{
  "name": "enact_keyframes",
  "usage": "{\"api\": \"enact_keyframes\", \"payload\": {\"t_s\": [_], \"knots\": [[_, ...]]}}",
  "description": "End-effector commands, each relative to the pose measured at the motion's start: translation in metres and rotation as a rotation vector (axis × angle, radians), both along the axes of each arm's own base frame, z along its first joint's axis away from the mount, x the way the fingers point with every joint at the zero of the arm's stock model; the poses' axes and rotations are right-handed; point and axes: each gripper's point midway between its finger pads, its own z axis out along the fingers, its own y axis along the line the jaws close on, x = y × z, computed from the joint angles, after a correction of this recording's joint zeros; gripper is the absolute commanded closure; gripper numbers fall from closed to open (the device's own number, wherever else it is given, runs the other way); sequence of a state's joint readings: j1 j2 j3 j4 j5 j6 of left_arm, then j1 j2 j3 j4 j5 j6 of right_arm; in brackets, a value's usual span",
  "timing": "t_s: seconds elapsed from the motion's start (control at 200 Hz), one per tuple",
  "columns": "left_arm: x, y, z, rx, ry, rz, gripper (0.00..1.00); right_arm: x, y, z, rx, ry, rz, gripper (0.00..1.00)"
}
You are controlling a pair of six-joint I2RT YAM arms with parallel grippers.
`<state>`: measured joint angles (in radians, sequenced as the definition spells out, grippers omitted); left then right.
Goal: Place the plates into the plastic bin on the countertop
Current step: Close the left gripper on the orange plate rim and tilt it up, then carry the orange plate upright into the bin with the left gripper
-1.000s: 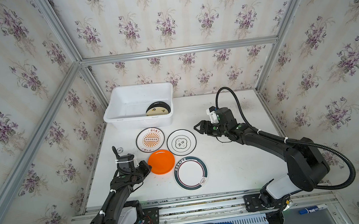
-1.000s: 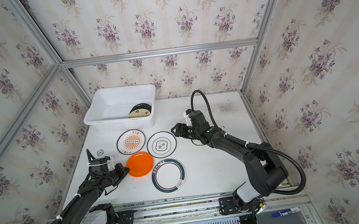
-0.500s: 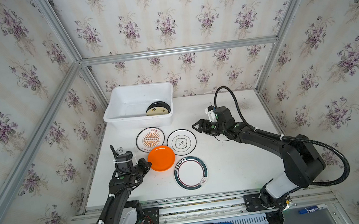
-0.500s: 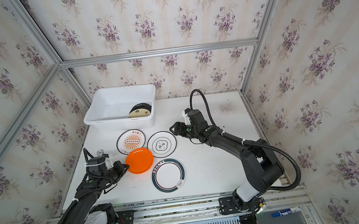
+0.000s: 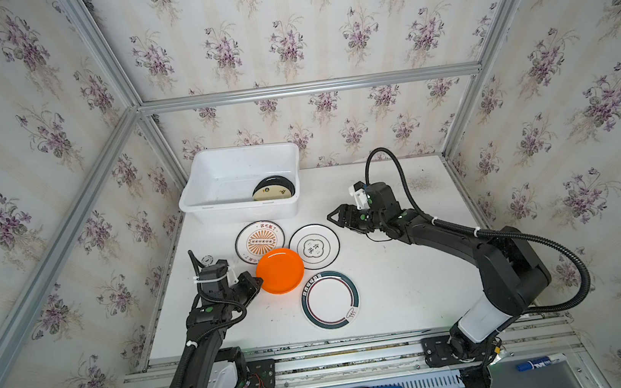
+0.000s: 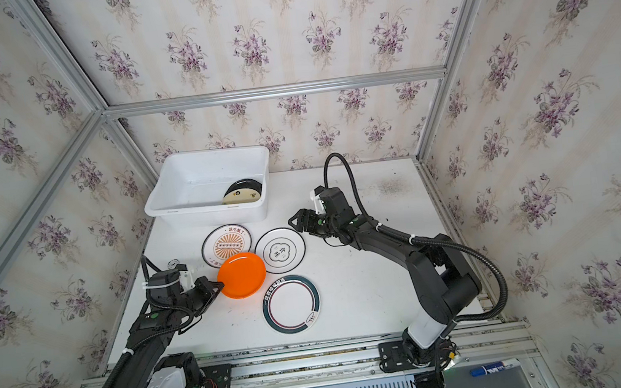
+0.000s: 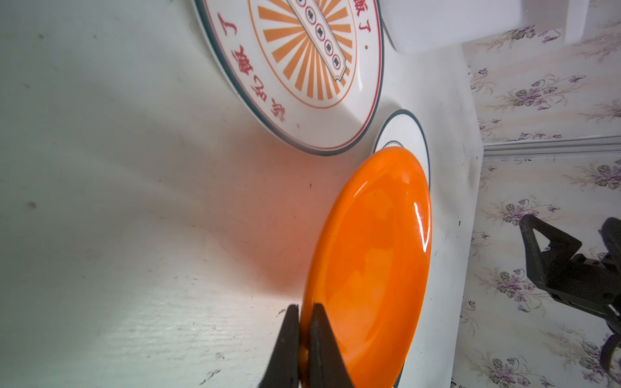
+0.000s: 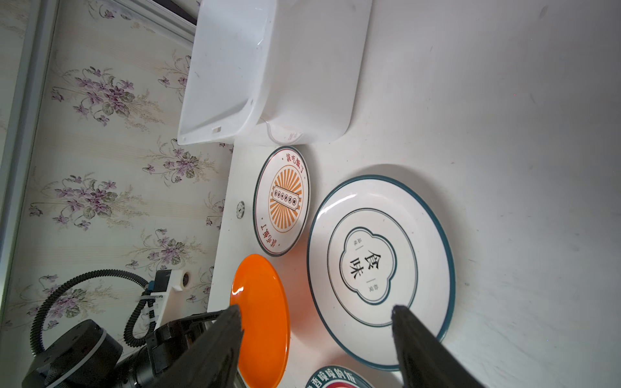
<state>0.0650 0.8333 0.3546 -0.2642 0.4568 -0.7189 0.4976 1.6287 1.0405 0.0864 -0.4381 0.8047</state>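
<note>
Left wrist view: left gripper clamped on near rim of tilted orange plate; right gripper apart.

A table with a bin at its back left corner. Two overlapping plates sit inside the bin at its right end. Just in front of the bin a left plate and a right plate lie side by side, nearly touching. In front of them, between the two, a tilted plate is gripped at its left rim by the left gripper. A front plate lies just to its front right. The right gripper hangs just right of the right plate
</note>
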Motion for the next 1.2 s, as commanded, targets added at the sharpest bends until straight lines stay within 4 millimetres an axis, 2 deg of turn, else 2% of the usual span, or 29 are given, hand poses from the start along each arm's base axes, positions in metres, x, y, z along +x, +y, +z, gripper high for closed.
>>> {"api": "enact_keyframes", "payload": {"t_s": [0.0,0.21,0.48,0.83,0.964,1.019,1.039,1.194], "knots": [[0.011,-0.001,0.015,-0.012,-0.039,0.001,1.00,0.004,0.015,0.019,0.077,-0.038,0.043,0.27],[0.032,0.001,0.038,0.006,-0.082,-0.010,1.00,0.004,0.029,0.027,0.171,-0.032,0.090,0.27],[0.061,0.003,0.066,-0.004,-0.125,0.003,1.00,0.001,0.025,0.035,0.109,-0.082,0.120,0.26],[0.102,-0.009,0.128,0.012,-0.241,-0.004,1.00,0.002,0.025,0.045,0.038,-0.227,0.191,0.25],[0.125,-0.003,0.141,0.044,-0.248,0.020,1.00,0.001,0.022,0.054,0.028,-0.291,0.194,0.25],[0.136,-0.002,0.154,0.046,-0.268,0.028,1.00,-0.002,0.019,0.059,0.014,-0.323,0.198,0.24],[0.143,-0.001,0.149,0.048,-0.252,0.031,1.00,-0.003,0.018,0.060,0.007,-0.333,0.198,0.24],[0.181,0.011,0.171,0.131,-0.286,0.067,1.00,-0.007,-0.001,0.067,-0.081,-0.440,0.155,0.23]]}}
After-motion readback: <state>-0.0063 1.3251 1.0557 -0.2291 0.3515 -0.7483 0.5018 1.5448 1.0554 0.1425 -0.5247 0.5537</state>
